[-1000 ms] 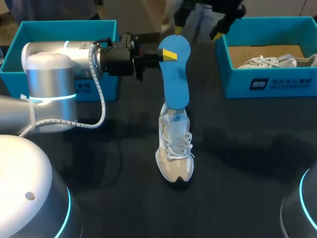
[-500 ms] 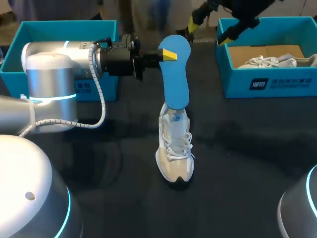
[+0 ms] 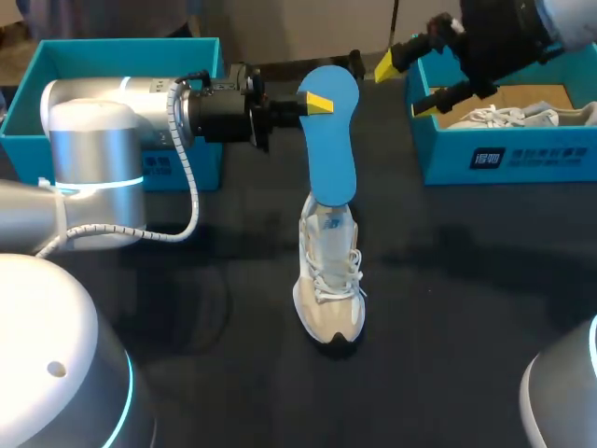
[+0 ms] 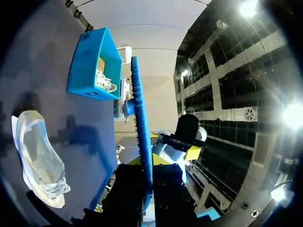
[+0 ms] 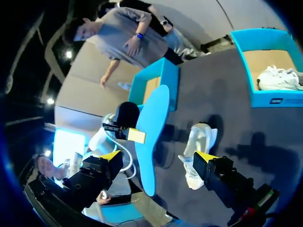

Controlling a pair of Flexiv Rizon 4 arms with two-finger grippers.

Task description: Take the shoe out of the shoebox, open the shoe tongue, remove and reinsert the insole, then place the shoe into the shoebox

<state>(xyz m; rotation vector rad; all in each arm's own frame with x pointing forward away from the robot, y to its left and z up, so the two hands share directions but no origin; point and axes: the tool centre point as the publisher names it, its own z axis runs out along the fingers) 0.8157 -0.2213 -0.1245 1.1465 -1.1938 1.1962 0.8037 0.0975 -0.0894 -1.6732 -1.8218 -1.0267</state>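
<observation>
Plainly, my left gripper [image 3: 315, 103] is clamped on the upper end of the blue insole [image 3: 332, 159]. It holds the insole roughly flat at the centre of the frame, high above the table and well clear of the shoe [image 3: 329, 280]. The shoe lies on the dark worktop [image 3: 466, 299] just below centre, toe toward the bottom edge, pale mesh with white laces. My right gripper [image 3: 407, 82] hangs spread wide and empty at the upper right, beside the blue shoebox [image 3: 504, 159], probably to stay clear.
</observation>
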